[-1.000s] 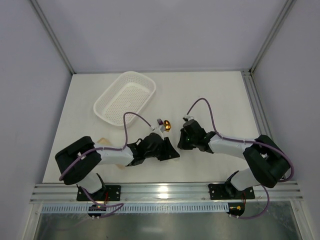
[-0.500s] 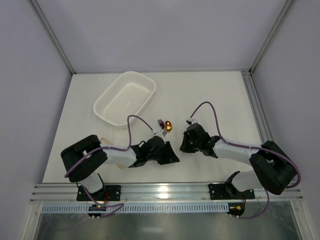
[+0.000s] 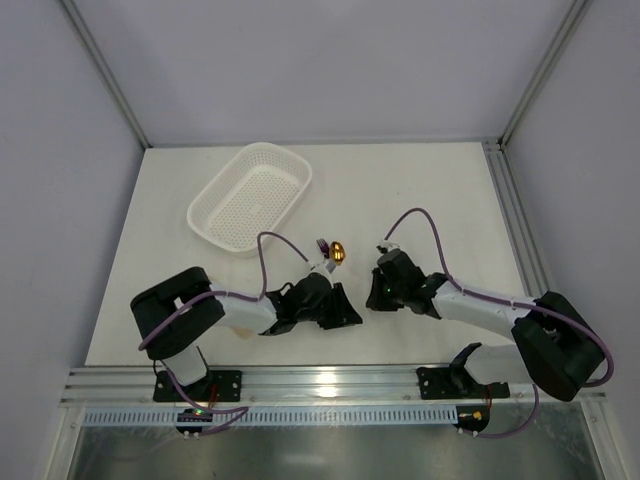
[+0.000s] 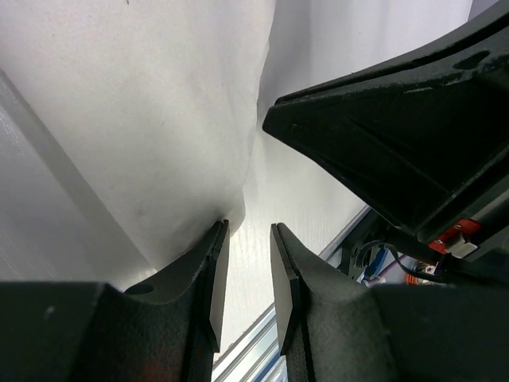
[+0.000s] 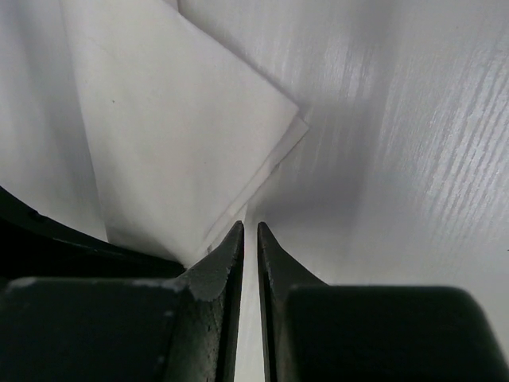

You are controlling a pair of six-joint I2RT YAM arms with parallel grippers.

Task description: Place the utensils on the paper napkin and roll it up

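Observation:
The gold spoon bowl point(image 3: 338, 251) and a dark purplish fork tip point(image 3: 322, 244) stick out just beyond my left gripper point(image 3: 343, 308); the rest of the utensils and the grey-silver spoon are hidden. The paper napkin point(image 4: 151, 119) lies folded on the table beside my left gripper point(image 4: 248, 231), whose jaws stand a narrow gap apart with nothing between them. In the right wrist view a layered corner of the napkin point(image 5: 175, 135) lies just left of my right gripper point(image 5: 250, 227), which is shut and empty. My right gripper point(image 3: 373, 293) faces the left one, close by.
A white perforated basket point(image 3: 250, 195) stands at the back left. A flat beige slab point(image 3: 238, 330) peeks out under my left arm. The table's near rail runs just on the near side of both grippers.
My right gripper has slid a little right and toward the near edge. My left gripper has shifted slightly right. The spoon bowl and fork tip have barely moved.

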